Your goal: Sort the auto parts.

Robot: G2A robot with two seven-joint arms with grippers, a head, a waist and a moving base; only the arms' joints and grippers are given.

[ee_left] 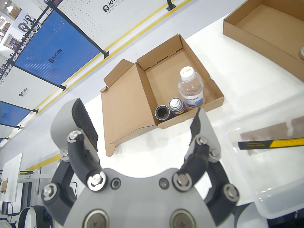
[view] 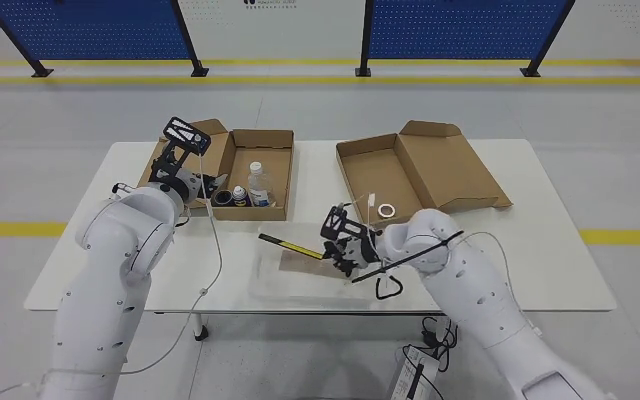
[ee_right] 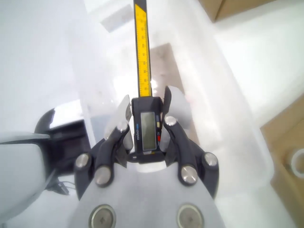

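From above, the right gripper (view: 338, 243) is clamped on the thick end of a caliper (view: 290, 245), whose long bar sticks out toward the left box (view: 262, 140), over a clear tray (view: 290, 288) at the front of the white table (view: 540, 260). A flat brown sheet (view: 300, 263) lies in the tray. The left gripper (view: 205, 184) hangs at the near left corner of the left box. The right box (view: 365, 152), also brown cardboard with its lid folded back, holds a small pale ring (view: 386, 211).

In the left wrist view, the left gripper (ee_left: 139, 110) is spread wide with nothing between its ribbed black pads (ee_left: 82, 117). Beyond it the left box holds a clear plastic bottle (ee_left: 191, 88) with a white cap, a spray can (ee_left: 177, 105) and a black tube (ee_left: 162, 113), all upright and side by side along one wall.

In the right wrist view, the right gripper (ee_right: 147, 100) pinches the caliper's black body with its grey screen from both sides. The yellow ruled bar runs straight away from it, above the frosted, smooth-walled tray and the brown sheet.
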